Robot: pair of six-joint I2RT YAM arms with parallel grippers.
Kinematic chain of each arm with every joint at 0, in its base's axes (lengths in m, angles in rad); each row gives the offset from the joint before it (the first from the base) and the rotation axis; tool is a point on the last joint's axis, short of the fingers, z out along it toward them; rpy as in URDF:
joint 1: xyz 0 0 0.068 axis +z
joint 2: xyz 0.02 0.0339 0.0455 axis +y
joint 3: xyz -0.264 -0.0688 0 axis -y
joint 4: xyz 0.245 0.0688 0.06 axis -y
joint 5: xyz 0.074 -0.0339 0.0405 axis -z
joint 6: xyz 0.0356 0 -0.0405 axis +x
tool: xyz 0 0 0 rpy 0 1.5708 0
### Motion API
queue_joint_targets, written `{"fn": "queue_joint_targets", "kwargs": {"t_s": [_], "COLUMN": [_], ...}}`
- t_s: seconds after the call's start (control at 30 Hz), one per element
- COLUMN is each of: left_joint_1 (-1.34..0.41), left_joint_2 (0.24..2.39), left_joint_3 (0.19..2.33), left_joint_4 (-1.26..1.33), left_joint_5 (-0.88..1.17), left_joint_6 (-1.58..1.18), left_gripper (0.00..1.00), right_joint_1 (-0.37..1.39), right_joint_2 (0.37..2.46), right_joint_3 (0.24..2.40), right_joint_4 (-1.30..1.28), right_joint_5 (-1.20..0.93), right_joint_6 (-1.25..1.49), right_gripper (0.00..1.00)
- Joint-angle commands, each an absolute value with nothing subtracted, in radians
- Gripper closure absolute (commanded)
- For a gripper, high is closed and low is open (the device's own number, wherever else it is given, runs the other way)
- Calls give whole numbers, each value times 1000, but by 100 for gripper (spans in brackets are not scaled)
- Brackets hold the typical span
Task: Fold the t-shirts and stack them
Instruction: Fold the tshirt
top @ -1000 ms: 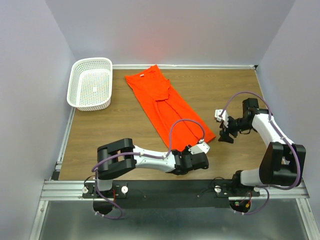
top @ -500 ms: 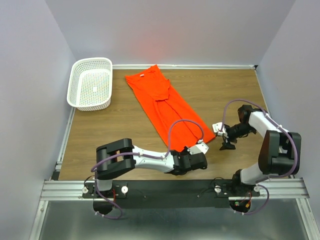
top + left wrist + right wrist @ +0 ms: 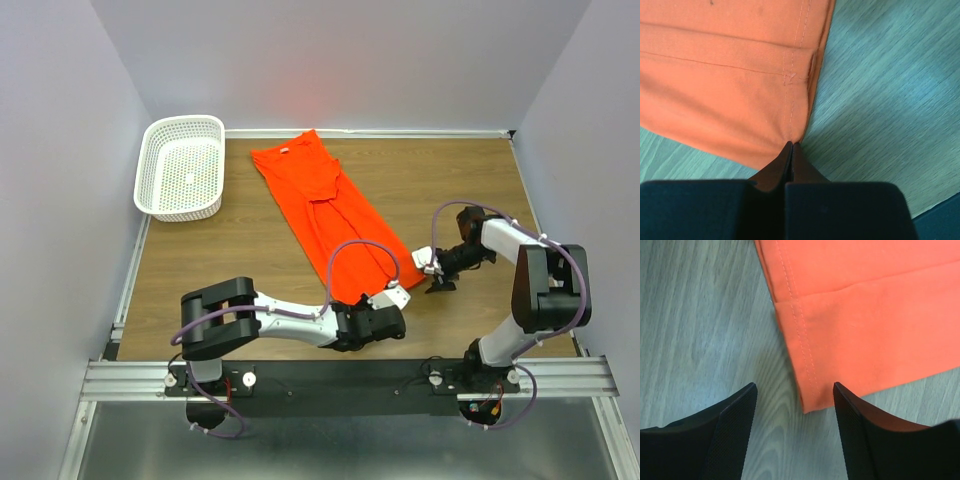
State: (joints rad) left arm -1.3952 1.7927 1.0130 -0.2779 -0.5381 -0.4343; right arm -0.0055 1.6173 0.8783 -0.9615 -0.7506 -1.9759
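The orange-red t-shirt (image 3: 330, 210) lies as a long folded strip, running diagonally from the back middle of the table toward the front. My left gripper (image 3: 365, 312) is at its near hem. In the left wrist view its jaws are pressed together with the hem corner (image 3: 792, 135) pinched at their tips (image 3: 791, 146). My right gripper (image 3: 437, 280) is low at the shirt's near right corner. The right wrist view shows it open (image 3: 795, 390), with that stitched corner (image 3: 810, 397) lying flat on the table between the fingers.
A white mesh basket (image 3: 182, 167) stands at the back left of the wooden table (image 3: 450, 190). Grey walls close in the left, right and back sides. A black rail (image 3: 330, 385) with both arm bases runs along the near edge.
My left gripper has closed on the shirt's hem. The right arm has moved left and down to the shirt's near right corner, and its jaws have narrowed a little.
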Motion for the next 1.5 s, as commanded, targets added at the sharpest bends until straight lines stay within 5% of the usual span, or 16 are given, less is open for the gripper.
{"fn": "queue_joint_targets", "kwargs": {"t_s": [0.0,0.17,0.37,0.47,0.5,0.8,1.03,1.13,1.47], "left_joint_1": [-1390,-1390,-1391,-1390,-1390,-1391,-1416,-1405,-1011], "left_joint_2": [1778,1753,1730,1707,1703,1614,1487,1429,1235], "left_joint_3": [965,946,936,922,913,870,868,842,753], "left_joint_4": [-304,-287,-276,-259,-246,-151,-91,-78,-5], "left_joint_5": [-480,-468,-459,-443,-433,-292,-105,-112,23], "left_joint_6": [-434,-430,-448,-451,-451,-433,-404,-388,-318], "left_gripper": [100,100,100,100,100,100,100,100,100], "right_joint_1": [28,63,109,110,109,110,109,109,123], "right_joint_2": [1638,1646,1664,1664,1658,1519,1257,1235,1623], "right_joint_3": [882,857,839,821,813,753,860,897,1277], "right_joint_4": [-910,-802,-753,-752,-749,-833,-1297,-1273,-1178], "right_joint_5": [-772,-709,-624,-597,-592,-563,-642,-701,-983], "right_joint_6": [-2023,-1967,-1919,-1919,-1922,-1913,-1979,-1912,-1715], "right_gripper": [32,41,64,82,99,99,99,99,99]}}
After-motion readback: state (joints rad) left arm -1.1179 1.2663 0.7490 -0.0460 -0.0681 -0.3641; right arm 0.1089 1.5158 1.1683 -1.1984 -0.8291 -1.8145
